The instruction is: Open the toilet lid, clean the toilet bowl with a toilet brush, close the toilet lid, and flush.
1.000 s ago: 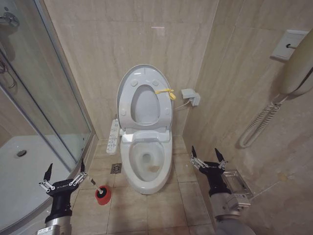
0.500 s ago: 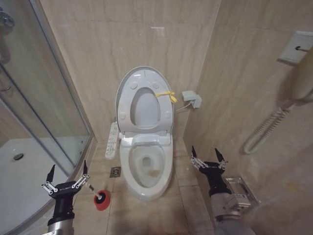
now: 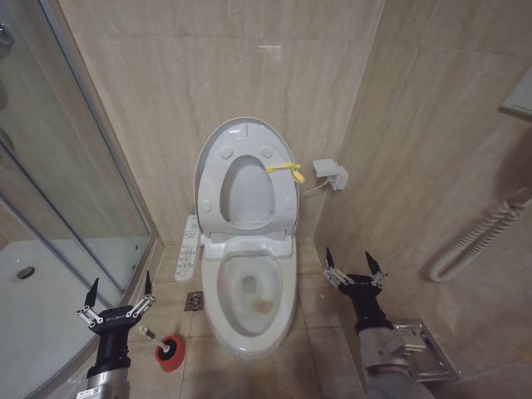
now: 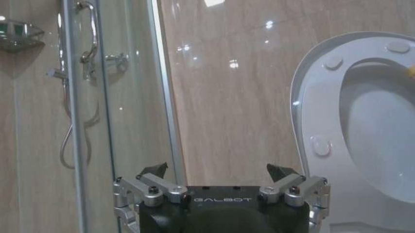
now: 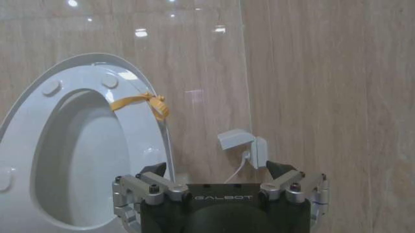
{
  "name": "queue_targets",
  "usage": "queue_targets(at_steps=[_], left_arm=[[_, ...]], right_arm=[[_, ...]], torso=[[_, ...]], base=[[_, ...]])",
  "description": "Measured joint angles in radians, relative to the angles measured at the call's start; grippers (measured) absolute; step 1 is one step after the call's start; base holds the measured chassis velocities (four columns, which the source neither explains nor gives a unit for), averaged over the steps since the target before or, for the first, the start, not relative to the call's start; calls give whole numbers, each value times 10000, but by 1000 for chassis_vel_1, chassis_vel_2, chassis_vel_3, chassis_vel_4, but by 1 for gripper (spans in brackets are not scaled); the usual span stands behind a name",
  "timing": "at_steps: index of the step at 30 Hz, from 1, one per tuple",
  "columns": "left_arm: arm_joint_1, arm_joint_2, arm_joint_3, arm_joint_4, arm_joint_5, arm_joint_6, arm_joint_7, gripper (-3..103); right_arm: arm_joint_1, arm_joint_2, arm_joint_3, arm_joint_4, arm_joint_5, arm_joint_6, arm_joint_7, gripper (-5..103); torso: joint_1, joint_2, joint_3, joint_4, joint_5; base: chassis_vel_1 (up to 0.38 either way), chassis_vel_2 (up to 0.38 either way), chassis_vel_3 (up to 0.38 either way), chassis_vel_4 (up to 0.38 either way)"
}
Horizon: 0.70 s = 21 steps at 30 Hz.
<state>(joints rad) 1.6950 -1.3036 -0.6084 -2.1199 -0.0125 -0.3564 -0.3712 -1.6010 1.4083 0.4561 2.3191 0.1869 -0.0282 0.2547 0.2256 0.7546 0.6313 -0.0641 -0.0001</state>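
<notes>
Toilet lid [image 3: 214,158] stands raised, leaning back against the tiled wall, with the seat ring [image 3: 247,187] up against it. A yellow tie [image 3: 287,169] hangs at the ring's right edge; the right wrist view shows it looped over that edge [image 5: 144,103].

Toilet bowl [image 3: 249,320] sits on the floor below, open, a little water at the bottom. The white button panel [image 3: 188,250] juts out on the bowl's left side.

Toilet brush [image 3: 150,332]: thin white handle tilted, its lower end in the round red holder [image 3: 169,351]. The holder stands on the floor tiles left of the bowl, near the shower tray [image 3: 33,316].

Left pincer [image 3: 117,289]: low at the left, just beside the brush handle but apart from it. Fingers spread wide, nothing held. The left wrist view confirms this [image 4: 219,171], with the glass shower door [image 4: 116,97] and the lid's edge beyond.

Right pincer [image 3: 352,262]: to the right of the bowl, above the floor, also spread wide and empty. In the right wrist view [image 5: 218,169] it faces the wall, with a small white wall box [image 5: 242,145] and its cable ahead.
</notes>
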Motion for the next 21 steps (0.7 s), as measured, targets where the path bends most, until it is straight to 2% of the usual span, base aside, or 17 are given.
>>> queue_targets(at_steps=[11, 21], left_arm=[[-110, 84, 6, 9, -136, 165, 32, 100], [-166, 35, 62, 118, -81, 162, 43, 100]], right_arm=[[0, 0, 0, 0, 0, 0, -1, 100], [1, 0, 0, 0, 0, 0, 0, 100]], torso=[[6, 0, 2, 1, 1], [10, -3, 4, 0, 0]], base=[[6, -2, -3, 2], [-71, 67, 65, -64]])
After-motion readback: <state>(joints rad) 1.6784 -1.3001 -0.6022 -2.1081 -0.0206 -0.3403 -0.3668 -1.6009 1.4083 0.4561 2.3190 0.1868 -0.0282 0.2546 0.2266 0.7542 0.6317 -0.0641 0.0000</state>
